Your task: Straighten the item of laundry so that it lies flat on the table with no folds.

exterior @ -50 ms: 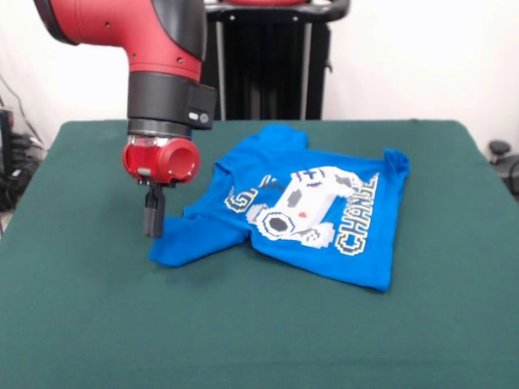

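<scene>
Bright blue, the small cotton-looking T-shirt (312, 212) with a white-grey game controller print and pixel lettering lies near the middle of the large dark green felt-covered table (259, 324), print up, still rumpled, with folds running across the letters and one sleeve bunched toward the left of the front view. At that sleeve's edge hangs the red and black arm's dark gripper (153, 217), its fingers pressed together and pointing down at a slant; whether any cloth is pinched between them cannot be told.

Plain white wall (422, 57) — dark cables (16, 146) at left.
</scene>
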Robot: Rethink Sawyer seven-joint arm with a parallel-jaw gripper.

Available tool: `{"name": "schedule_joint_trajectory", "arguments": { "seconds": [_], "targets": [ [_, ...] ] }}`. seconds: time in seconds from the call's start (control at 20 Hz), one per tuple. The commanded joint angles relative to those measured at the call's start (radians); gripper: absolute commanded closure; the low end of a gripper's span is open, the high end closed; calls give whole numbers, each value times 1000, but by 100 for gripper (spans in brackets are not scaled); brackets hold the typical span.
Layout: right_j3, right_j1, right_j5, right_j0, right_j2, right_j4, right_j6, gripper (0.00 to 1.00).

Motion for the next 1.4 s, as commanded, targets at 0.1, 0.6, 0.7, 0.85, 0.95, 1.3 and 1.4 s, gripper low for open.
{"name": "schedule_joint_trajectory", "arguments": {
  "seconds": [0.1,0.6,0.7,0.85,0.95,1.3,1.4],
  "targets": [
    [-20,26,117,8,117,13,62,0],
    [60,-60,195,-18,145,30,68,0],
    [81,-61,202,-22,157,35,81,0],
    [117,-66,211,-23,170,53,105,0],
    [137,-75,222,-25,181,67,116,0],
    [159,-73,215,-26,195,92,126,0],
    [160,-61,201,-25,197,98,130,0]
  ]
}}
